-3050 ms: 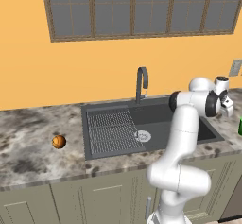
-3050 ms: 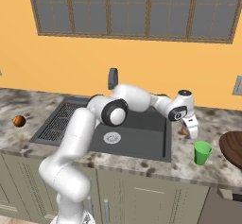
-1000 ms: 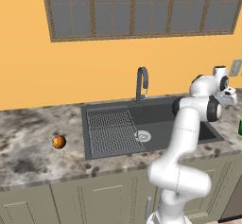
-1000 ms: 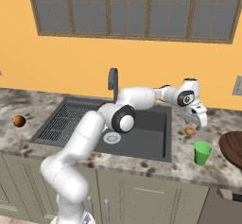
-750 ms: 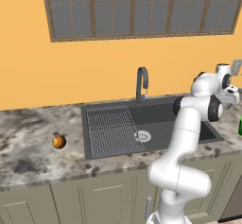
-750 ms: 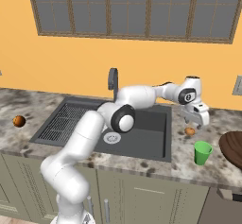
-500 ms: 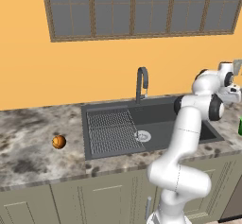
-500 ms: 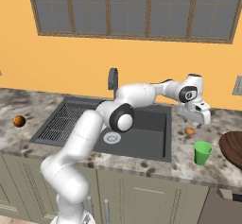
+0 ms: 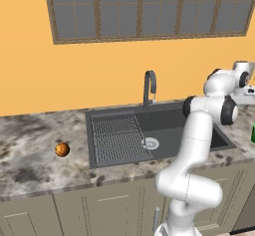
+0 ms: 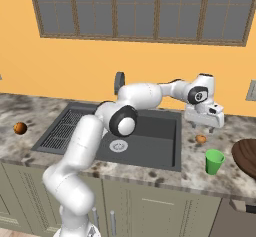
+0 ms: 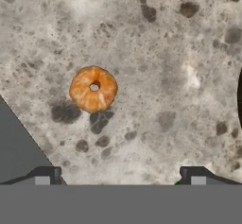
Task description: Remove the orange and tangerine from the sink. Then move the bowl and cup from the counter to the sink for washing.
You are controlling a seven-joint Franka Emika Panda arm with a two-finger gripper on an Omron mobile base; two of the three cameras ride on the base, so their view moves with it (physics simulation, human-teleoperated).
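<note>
Tangerine [image 11: 93, 89] on counter [image 11: 179, 67] beneath open pincer [image 11: 120, 175]

- One fruit [image 10: 201, 139] lies on the counter [image 10: 235, 126] right of the sink [image 10: 150, 136].
- The cup [image 10: 214, 161] stands before it, the bowl [image 10: 247, 154] further right.
- Another fruit [image 9: 62, 149] lies left of the sink.

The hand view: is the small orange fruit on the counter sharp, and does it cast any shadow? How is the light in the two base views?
Hand view: the fruit is sharp, with no clear cast shadow on the speckled counter. Left and right base views: flat, even rendered light, no glare or blur; the sink reads uniformly dark.
</note>
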